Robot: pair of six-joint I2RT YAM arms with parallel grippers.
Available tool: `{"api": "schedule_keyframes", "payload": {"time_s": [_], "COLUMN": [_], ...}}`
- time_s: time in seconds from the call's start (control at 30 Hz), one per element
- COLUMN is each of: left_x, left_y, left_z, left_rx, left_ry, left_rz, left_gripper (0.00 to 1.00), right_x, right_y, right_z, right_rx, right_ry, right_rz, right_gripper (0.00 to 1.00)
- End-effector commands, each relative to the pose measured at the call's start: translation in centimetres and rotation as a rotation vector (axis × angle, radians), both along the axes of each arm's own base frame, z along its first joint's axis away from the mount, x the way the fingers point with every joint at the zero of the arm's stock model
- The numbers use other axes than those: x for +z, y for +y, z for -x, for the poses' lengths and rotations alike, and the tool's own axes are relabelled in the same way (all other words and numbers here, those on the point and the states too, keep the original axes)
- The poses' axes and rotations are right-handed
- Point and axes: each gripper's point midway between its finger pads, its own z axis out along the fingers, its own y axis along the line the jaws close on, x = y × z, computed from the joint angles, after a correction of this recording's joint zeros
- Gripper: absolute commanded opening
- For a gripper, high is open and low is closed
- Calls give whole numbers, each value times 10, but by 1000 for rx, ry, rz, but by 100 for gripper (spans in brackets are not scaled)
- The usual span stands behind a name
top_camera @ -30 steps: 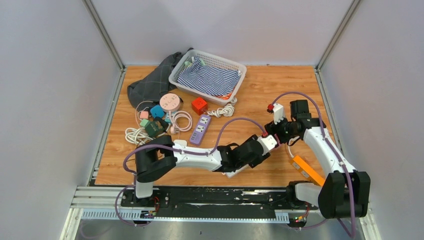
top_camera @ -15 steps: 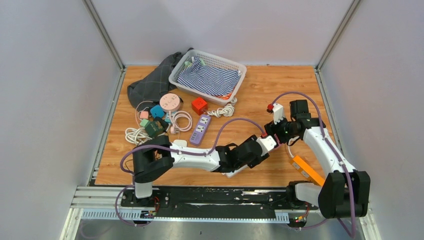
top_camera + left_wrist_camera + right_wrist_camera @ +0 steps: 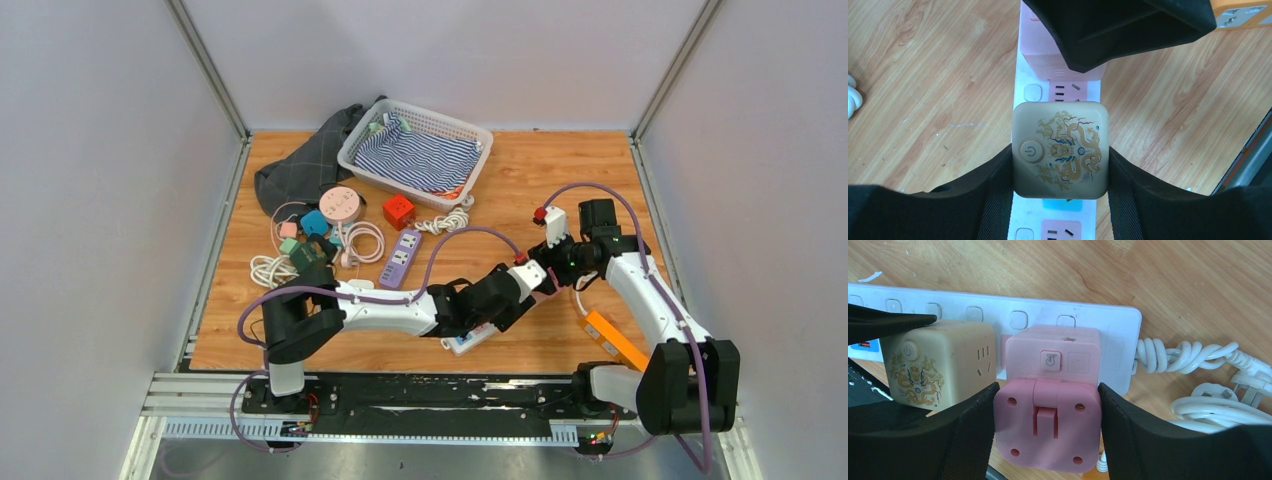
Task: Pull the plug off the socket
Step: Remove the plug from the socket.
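Gold dragon print is carried on the top of the beige cube plug [image 3: 1060, 132], which is seated on the white power strip [image 3: 1108, 325] and is clamped at its two sides by the black fingers [image 3: 993, 200] of the left gripper [image 3: 1060, 162]. Just beside it on the same strip stands the pink cube plug [image 3: 1050, 357], the two cubes nearly touching. It is grasped in the same way by the right gripper [image 3: 1047, 407], whose fingers [image 3: 1128, 430] are pressed flat against its left and right faces. Whether either plug's pins are fully in the sockets cannot be told, since the undersides are hidden. The strip is laid on the wooden bench [image 3: 520, 160] near its front edge, right of the middle, and is largely covered by the left arm in the top view. A bundled white cable [image 3: 1193, 352] is seen at the strip's end next to the pink cube. An orange power strip [image 3: 612, 340] is laid towards the front right corner, apart from the white one. A purple power strip [image 3: 402, 258] and a red cube [image 3: 398, 210] are set left of the middle, and a white basket [image 3: 478, 160] holding striped cloth is placed at the back edge.
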Motion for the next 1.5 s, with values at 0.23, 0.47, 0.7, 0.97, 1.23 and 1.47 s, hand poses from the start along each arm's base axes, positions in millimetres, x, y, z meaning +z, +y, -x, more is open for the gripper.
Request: {"api": "schedule_keyframes", "payload": {"time_s": [0.23, 0.47, 0.7, 0.97, 1.23, 1.47], "left_x": [40, 38, 35, 43, 35, 39], "left_y": [4, 10, -2, 3, 23, 8], "left_z": [-7, -13, -2, -11, -21, -11], "left_rx": [54, 102, 54, 55, 90, 49], "left_ry": [-176, -272, -64, 0, -294, -160], "left_rz": [-7, -85, 63, 116, -125, -4], "left_gripper": [0, 0, 0, 0, 0, 0], "right_x": [-31, -33, -34, -35, -37, -39], "right_y": [-32, -33, -34, -35, -35, -36], "right_z": [14, 14, 15, 14, 15, 15], "right_rx": [-38, -39, -42, -43, -42, -44], "right_ry": [86, 92, 96, 98, 107, 114], "right_rz": [179, 183, 188, 192, 196, 204], "right_gripper": [54, 54, 54, 54, 55, 55]}}
